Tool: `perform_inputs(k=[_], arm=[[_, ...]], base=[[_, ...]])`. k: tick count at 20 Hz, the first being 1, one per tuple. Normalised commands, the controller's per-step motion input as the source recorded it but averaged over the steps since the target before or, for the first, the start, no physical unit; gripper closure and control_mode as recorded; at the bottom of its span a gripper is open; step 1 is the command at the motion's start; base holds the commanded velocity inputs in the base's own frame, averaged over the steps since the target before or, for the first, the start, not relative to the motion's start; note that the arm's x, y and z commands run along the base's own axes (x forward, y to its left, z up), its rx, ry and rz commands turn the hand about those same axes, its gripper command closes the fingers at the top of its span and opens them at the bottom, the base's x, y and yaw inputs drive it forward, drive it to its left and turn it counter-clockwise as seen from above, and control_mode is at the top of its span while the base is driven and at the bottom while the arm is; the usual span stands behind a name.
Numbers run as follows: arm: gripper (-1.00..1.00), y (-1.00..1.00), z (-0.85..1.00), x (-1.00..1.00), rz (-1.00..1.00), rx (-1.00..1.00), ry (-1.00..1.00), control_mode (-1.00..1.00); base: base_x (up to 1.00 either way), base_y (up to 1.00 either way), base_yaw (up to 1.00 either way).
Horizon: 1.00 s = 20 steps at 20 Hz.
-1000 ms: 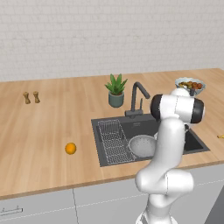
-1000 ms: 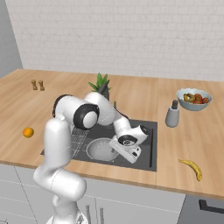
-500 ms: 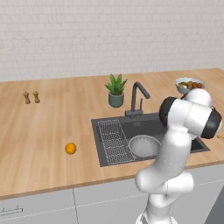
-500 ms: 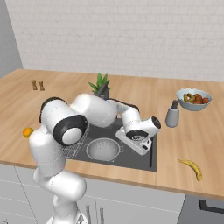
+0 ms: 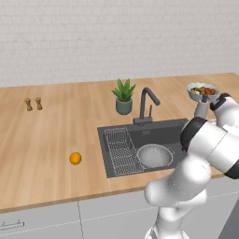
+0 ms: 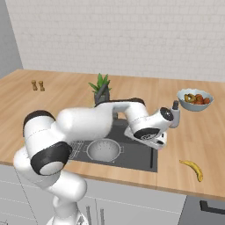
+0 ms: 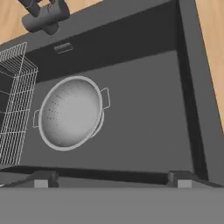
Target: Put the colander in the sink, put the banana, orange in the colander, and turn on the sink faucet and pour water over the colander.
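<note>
The silver perforated colander sits upright on the floor of the dark sink, to the right of its wire rack. My gripper hangs over the sink's right part, above and right of the colander. It is open, with nothing between its fingertips. The orange lies on the counter left of the sink. The banana lies on the counter right of the sink, near the front edge. The dark faucet stands behind the basin, and no water runs.
A potted plant stands left of the faucet. A white fruit bowl and a grey bottle sit at the back right. Two small shakers stand far left. My arm's elbow covers the sink's right end in the left base view.
The hand has risen from the colander and swung right over the sink, its jaws widening a little. The colander stays in the basin.
</note>
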Motion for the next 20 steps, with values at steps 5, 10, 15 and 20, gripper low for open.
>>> perform_inputs(k=[5,10,15,20], arm=[[-1.00,-0.72,0.04,-0.35,0.04,-0.39,-0.03,-1.00],[-1.00,-0.61,0.00,-0.13,0.04,-0.31,0.00,-1.00],[-1.00,-0.58,0.00,0.00,0.03,-0.22,0.00,-1.00],[-1.00,-0.62,-0.03,0.00,0.04,-0.12,0.03,-1.00]], base=[[0.00,0.00,0.00],[0.00,0.00,0.00],[0.00,0.00,0.00],[0.00,0.00,0.00]])
